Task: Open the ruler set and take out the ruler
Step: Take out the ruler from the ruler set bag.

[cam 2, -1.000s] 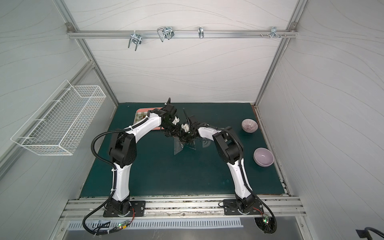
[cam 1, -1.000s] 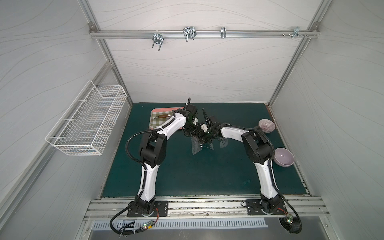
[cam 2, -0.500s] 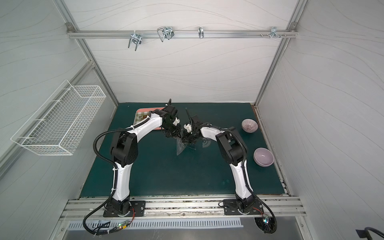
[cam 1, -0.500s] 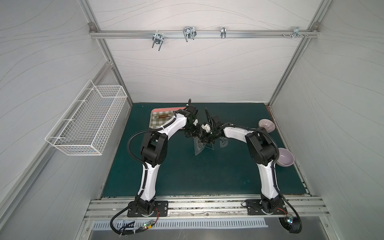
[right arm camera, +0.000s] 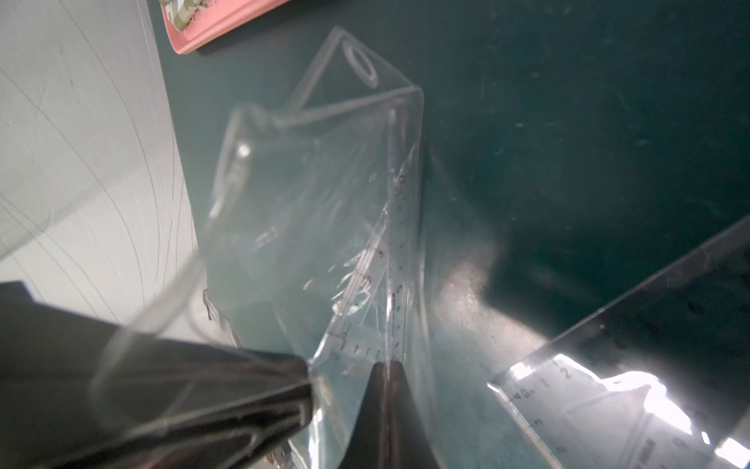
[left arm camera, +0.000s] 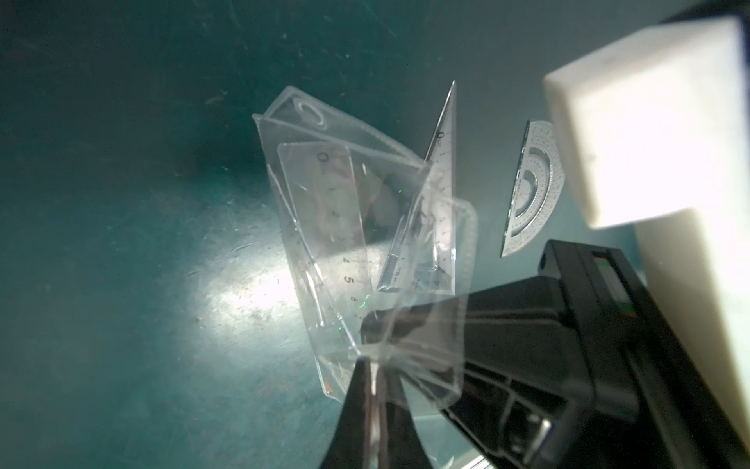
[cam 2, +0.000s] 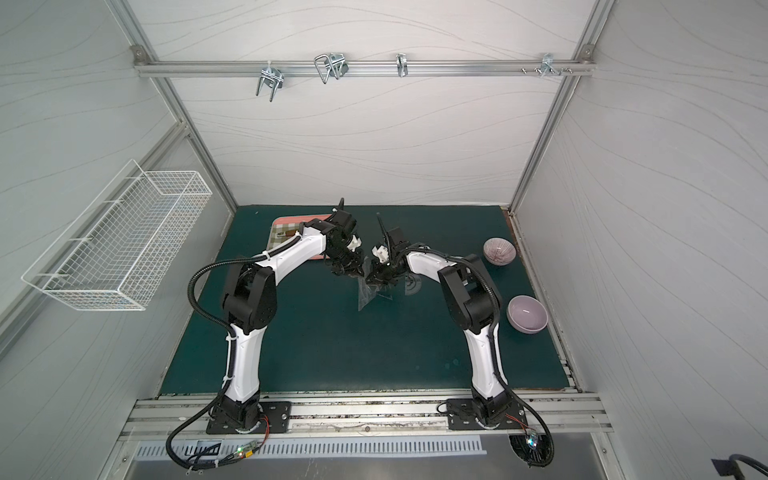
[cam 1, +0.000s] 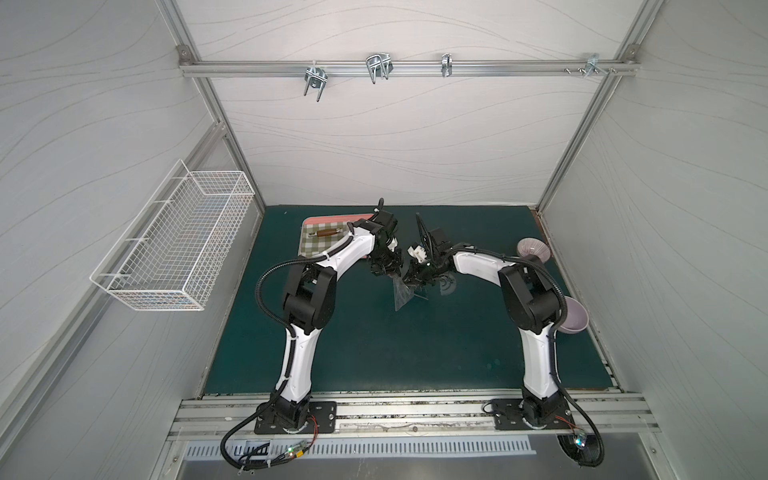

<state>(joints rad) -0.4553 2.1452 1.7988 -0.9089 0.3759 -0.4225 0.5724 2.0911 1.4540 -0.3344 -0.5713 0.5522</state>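
Nearest us, two white-and-black arms rise from a metal rail and bend inward over a dark green mat. A lilac bowl sits beside the right arm's elbow. At mid-mat the left gripper and right gripper meet. Each has its jaws pinched together on the upper edge of the ruler set. The clear pouch hangs between them above the mat, its two sides pulled apart. Inside it we see a clear straight ruler. Close by on the mat lie a set square and a protractor. Farther back are a second bowl and a pink-rimmed checked tray.
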